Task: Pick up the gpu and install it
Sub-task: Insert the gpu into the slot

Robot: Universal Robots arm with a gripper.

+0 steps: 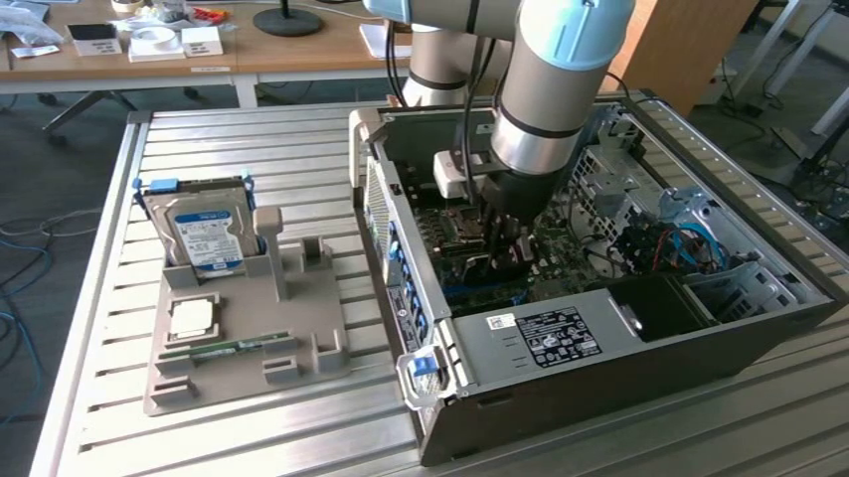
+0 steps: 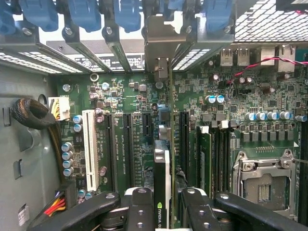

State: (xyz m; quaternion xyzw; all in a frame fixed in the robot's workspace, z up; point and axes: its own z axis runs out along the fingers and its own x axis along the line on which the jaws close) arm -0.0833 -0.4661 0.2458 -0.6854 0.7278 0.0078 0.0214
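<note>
The tool is clamped on the gpu, with black fingers on both faces. Card seen edge-on, upright over the green motherboard, in line with the black expansion slots. Metal bracket reaches the rear openings, among the blue latches. White slot off to one side, CPU socket to the other. Whether the card is seated: cannot tell.

I read one brand: the NVIDIA logo on the gpu edge, wrist view. The motherboard has white silkscreen by the slots, too small for me to read. The hard drive label and power supply sticker carry print I can't make out.
</note>
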